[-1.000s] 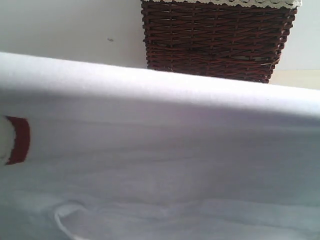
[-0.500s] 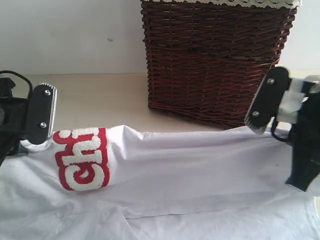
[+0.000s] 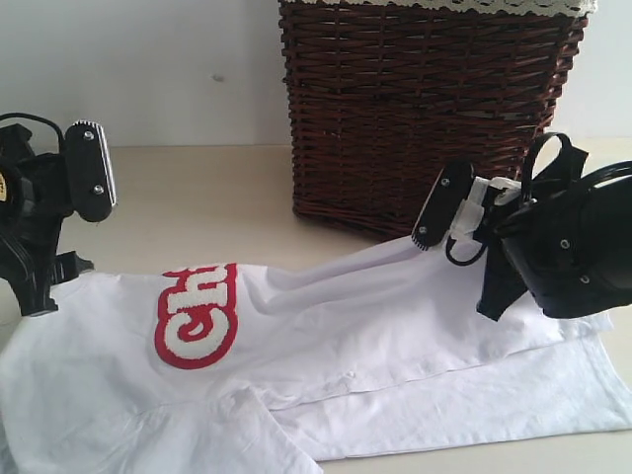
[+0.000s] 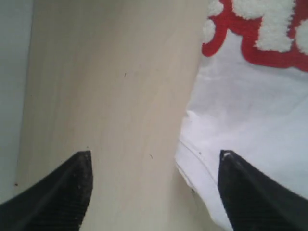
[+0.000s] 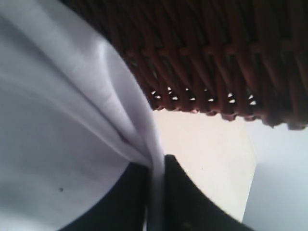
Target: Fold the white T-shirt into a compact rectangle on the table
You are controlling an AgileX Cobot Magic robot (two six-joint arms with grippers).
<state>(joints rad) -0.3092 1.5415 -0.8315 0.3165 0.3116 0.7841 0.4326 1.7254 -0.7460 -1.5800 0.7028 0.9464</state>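
The white T-shirt (image 3: pixel 326 346) lies spread and partly doubled over on the table (image 3: pixel 197 197), its red-outlined lettering (image 3: pixel 197 316) facing up at the left. My left gripper (image 4: pixel 154 154) hovers open above the shirt's left edge (image 4: pixel 192 159); bare table shows between its fingers, and one finger (image 3: pixel 89 173) shows in the exterior view. My right gripper (image 3: pixel 434 232) is low in front of the basket and shut on a fold of the shirt (image 5: pixel 96 120). In the right wrist view the cloth is pinched between the jaws of that gripper (image 5: pixel 156 168).
A dark brown wicker basket (image 3: pixel 425 109) with a lace-trimmed liner (image 3: pixel 444 5) stands at the back, close behind the right gripper; its weave (image 5: pixel 216 57) fills the upper right of the right wrist view. A pale wall (image 3: pixel 138 59) rises behind the table.
The shirt, held up across the camera a second ago, has come down onto the table. The left gripper has opened and let go of it. The right gripper moved left and still holds it.
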